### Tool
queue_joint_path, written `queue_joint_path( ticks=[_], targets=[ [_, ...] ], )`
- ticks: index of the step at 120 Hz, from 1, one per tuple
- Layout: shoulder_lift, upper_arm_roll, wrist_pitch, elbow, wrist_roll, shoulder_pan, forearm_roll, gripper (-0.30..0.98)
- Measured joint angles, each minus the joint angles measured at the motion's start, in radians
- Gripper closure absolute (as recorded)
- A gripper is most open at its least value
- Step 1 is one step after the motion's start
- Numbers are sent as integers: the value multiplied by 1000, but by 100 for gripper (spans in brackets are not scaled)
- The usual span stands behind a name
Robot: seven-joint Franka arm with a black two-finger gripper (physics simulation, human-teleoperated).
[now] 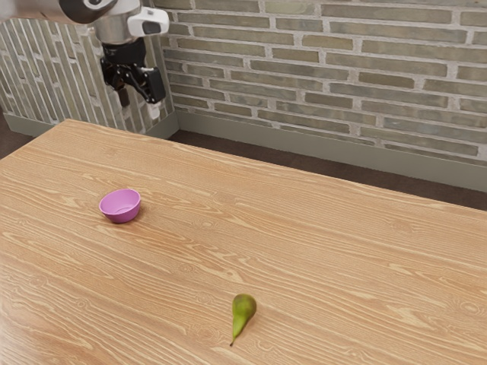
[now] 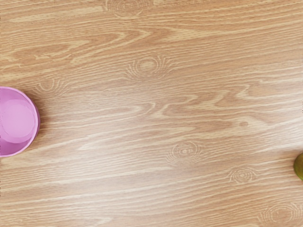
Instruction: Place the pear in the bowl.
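A brick wall [image 1: 342, 61] runs behind the wood-grained table [image 1: 319, 251] I'm looking at. The pale robot arm [image 1: 114, 29] reaches in at the exterior view's upper left, and its black gripper [image 1: 139, 105] hangs well above table height, fingers apart with nothing between them. Down on the wood, toward the exterior view's left, a pinkish-purple bowl [image 1: 120, 216] stands upright, and I can see its bare inside. The green pear [image 1: 243, 306] lies on its side on the table, well apart from the bowl, its narrow stem end pointing away from it.
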Motion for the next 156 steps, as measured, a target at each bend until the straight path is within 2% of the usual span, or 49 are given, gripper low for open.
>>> queue_joint_path(
  ticks=[37, 60, 70, 91, 113, 133, 156],
  targets=[
    [45, -13, 84, 2, 39, -9, -20, 0],
    [175, -36, 135, 15, 49, -199, 14, 0],
    [189, -39, 142, -33, 32, -210, -19, 0],
    [96, -48, 265, -339, -42, -219, -72, 0],
    [67, -71, 420, -552, -149, -219, -149, 0],
    [115, -73, 527, -605, -230, -217, -221, 0],
    [188, -74, 595, -606, -296, -218, -248, 0]
  ],
)
